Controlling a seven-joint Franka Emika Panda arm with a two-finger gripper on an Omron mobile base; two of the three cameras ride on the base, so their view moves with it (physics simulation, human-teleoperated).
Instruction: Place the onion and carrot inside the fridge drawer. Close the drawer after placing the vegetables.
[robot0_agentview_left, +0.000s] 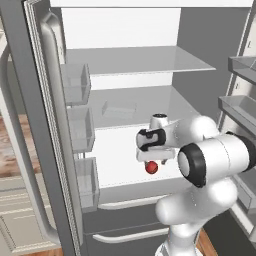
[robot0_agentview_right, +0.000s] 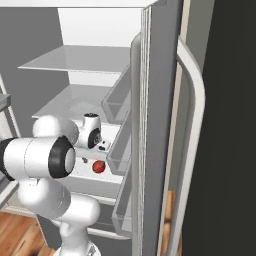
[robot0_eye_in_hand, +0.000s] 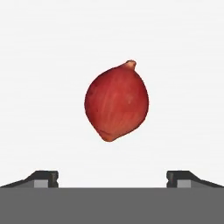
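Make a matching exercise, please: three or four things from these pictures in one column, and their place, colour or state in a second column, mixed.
Things:
1. onion
2. gripper
3. fridge drawer
4. bar handle

Descriptions:
A. grey and curved, on the outer drawer front low in the fridge
B. red, lying on a white surface
C. open, jaws apart above the vegetable
D. pale white, wide, below the glass shelves

Pairs: 1-B, 2-C, 3-D, 4-A

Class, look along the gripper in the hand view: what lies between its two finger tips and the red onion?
Nothing. In the hand view the stretch between the open gripper and the onion is bare pale white surface; the finger tips stand apart, not touching it.
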